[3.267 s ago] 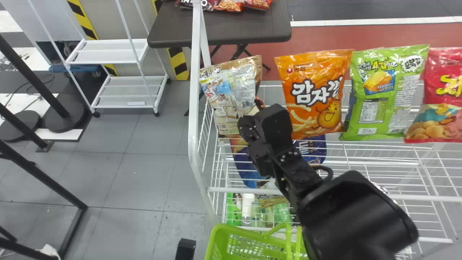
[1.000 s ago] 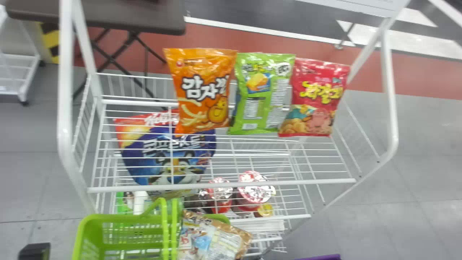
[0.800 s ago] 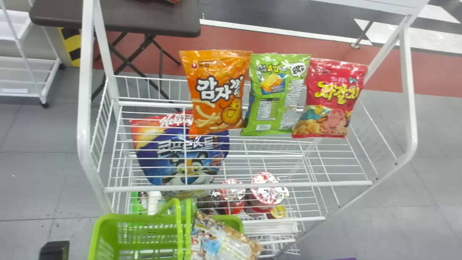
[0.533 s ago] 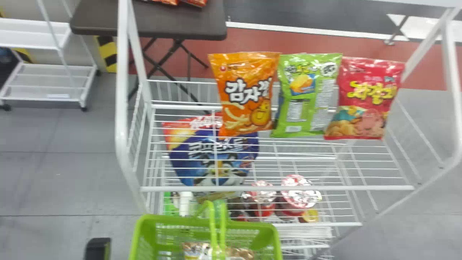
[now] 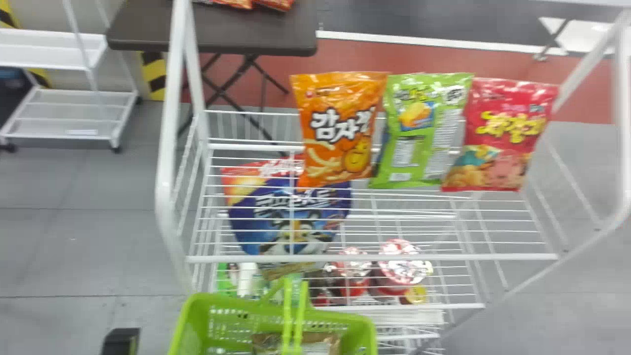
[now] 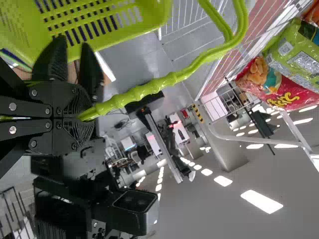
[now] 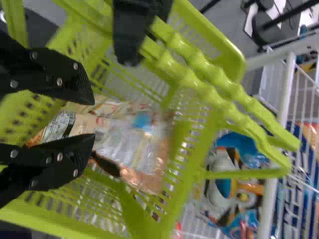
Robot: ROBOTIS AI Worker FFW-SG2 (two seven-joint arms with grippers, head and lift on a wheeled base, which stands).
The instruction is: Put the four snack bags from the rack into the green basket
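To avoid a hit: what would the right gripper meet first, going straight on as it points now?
Likely the brown snack bag in the basket, ahead of the right gripper, though the gap between them is unclear.

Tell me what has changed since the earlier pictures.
The brown-and-white plastic snack bag went from the white wire rack down into the green plastic basket, and the right gripper let go. The orange bag, green bag and red bag stayed on the rack.
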